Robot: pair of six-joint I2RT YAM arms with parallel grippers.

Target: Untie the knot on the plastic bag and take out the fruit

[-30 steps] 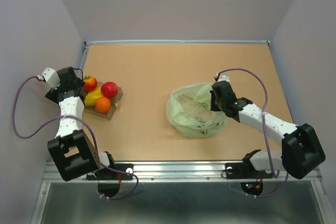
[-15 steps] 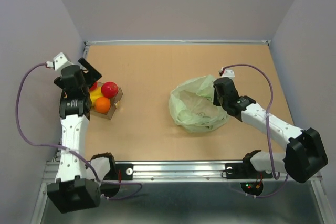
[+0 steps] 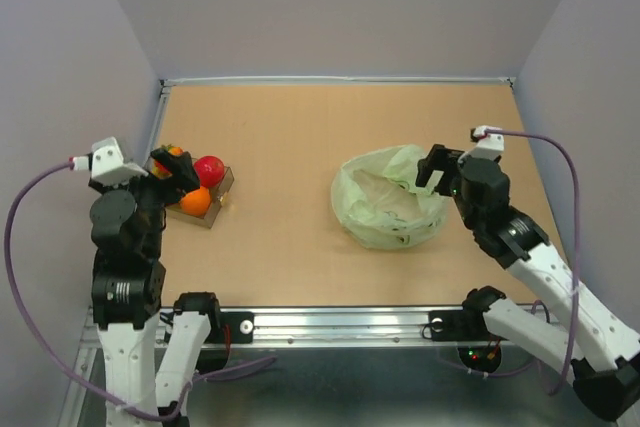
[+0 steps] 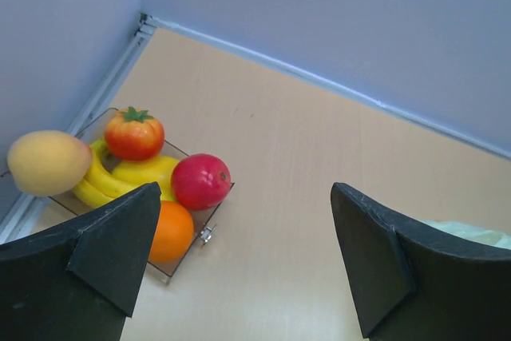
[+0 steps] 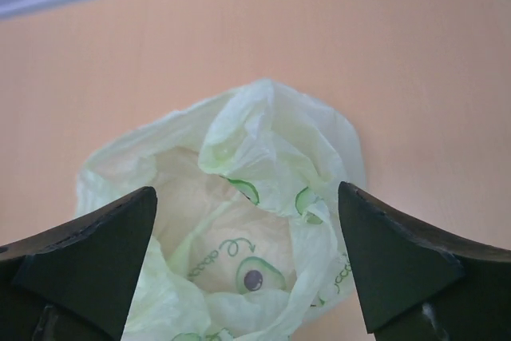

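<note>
Pale green film marks the plastic bag [image 3: 390,209], which lies on the tan table [image 3: 300,147] right of centre. Its mouth gapes upward and its rim is crumpled into loose folds. The right wrist view looks down into the bag [image 5: 239,221], where only printed film shows in the hollow.

The right arm rises from its base at the near right corner, bends at the elbow and reaches back toward the bag's right side. The right gripper [image 3: 438,169] points left over the rim. Its fingers [image 5: 88,253] stand spread wide on either side of the bag's mouth, with nothing between them.

The left arm stands nearly upright above its base at the near left edge, the wrist tipped forward. The left gripper [image 3: 172,169] hangs over the near side of the clear box [image 3: 207,219] by the left wall. In its wrist view the left gripper [image 4: 246,189] is spread wide and empty.

The fruit [image 3: 195,187] sits piled in that box, well apart from the bag: a banana [image 4: 132,177], a red apple [image 4: 200,181], an orange [image 4: 172,231], an orange fruit with a green top [image 4: 134,134] and a yellow-orange round fruit [image 4: 46,162] at the pile's left edge.
</note>
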